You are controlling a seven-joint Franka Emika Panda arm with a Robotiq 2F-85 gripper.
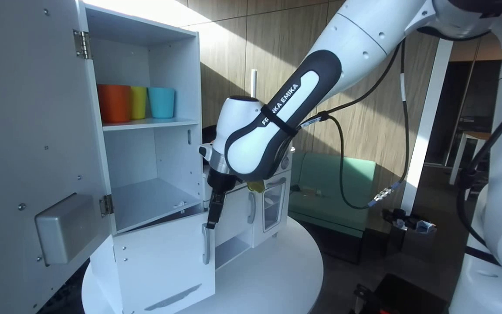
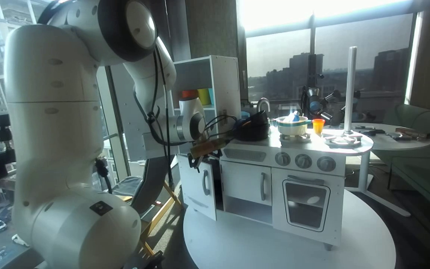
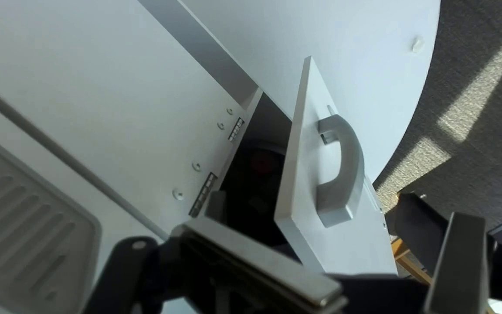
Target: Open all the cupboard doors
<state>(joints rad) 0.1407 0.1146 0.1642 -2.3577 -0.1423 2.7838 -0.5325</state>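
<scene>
The tall upper cupboard door [image 1: 20, 144] is swung wide open, its inner side with a grey box showing. The lower-left door [image 1: 159, 266] stands ajar; in an exterior view [image 2: 196, 183] a dark gap shows along its handle edge. In the wrist view its outer face and grey handle show [image 3: 360, 248]. The middle door [image 2: 243, 181] is closed, as is the windowed oven door [image 2: 306, 231]. My gripper [image 3: 390, 279] is open and empty. In both exterior views [image 1: 211, 221] [image 2: 199, 164] it points down at the lower-left door's top edge, near the handle. I cannot tell whether it touches.
The play kitchen stands on a white round table [image 1: 273, 279]. Orange, yellow and blue cups [image 1: 161, 103] stand on the upper shelf. A black pan [image 2: 252, 129], a pot [image 2: 292, 127] and an orange cup [image 2: 318, 126] are on the counter. A green bench [image 1: 334, 187] stands behind.
</scene>
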